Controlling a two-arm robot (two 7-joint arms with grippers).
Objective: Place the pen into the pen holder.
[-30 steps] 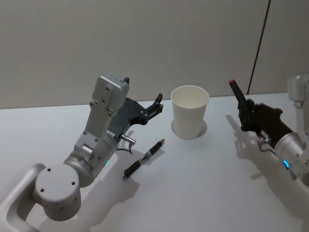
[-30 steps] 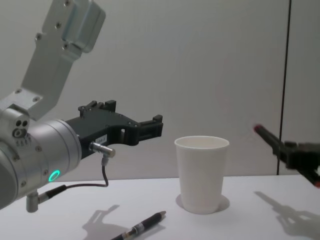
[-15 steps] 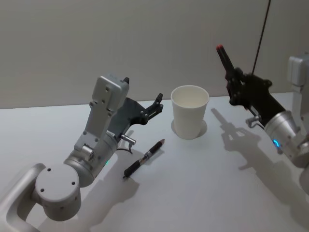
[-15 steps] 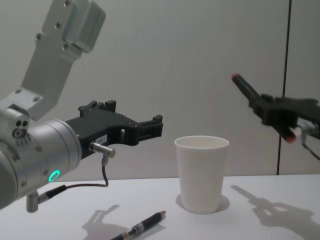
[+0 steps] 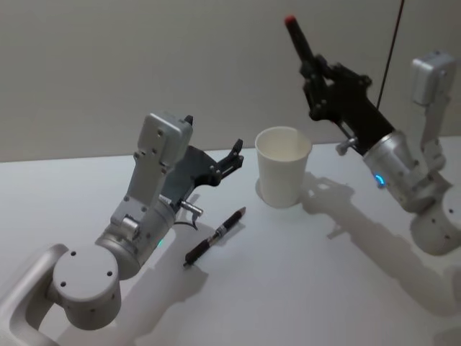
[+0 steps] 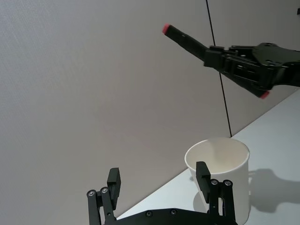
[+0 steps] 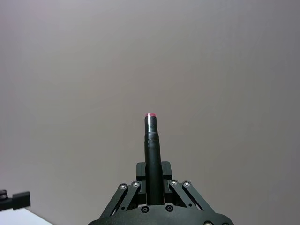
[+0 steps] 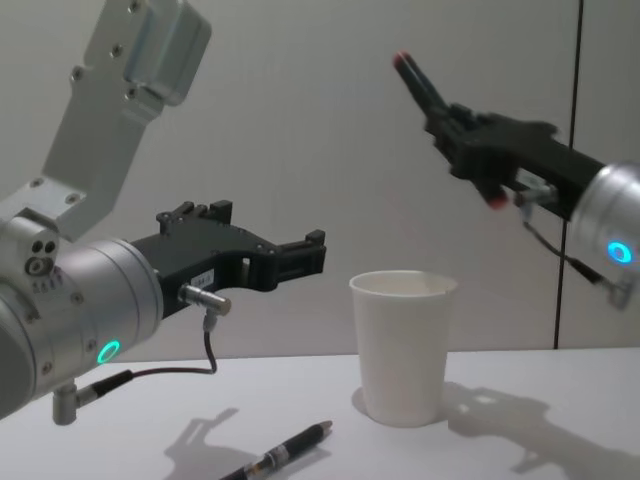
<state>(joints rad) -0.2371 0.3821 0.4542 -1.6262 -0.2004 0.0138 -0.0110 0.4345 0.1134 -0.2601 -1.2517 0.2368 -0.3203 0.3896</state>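
My right end effector [image 5: 314,66] clamped on red-tipped pen [image 5: 297,37], raised high, above and right of pen holder [image 5: 283,173], likely to clear rim before lowering in. My left end effector [image 6: 158,174] fingers apart, idle left of pen holder; second pen [image 5: 215,236] lying on worktop [image 5: 310,274]

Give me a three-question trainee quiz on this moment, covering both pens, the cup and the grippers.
1. True or false: the right gripper holds a red-tipped pen higher than the paper cup.
2. Fill in: the left gripper has its fingers ___.
3. The black pen is: A) inside the cup; B) lying on the table; C) in the left gripper.

Key: 1 true; 2 open; 3 B.
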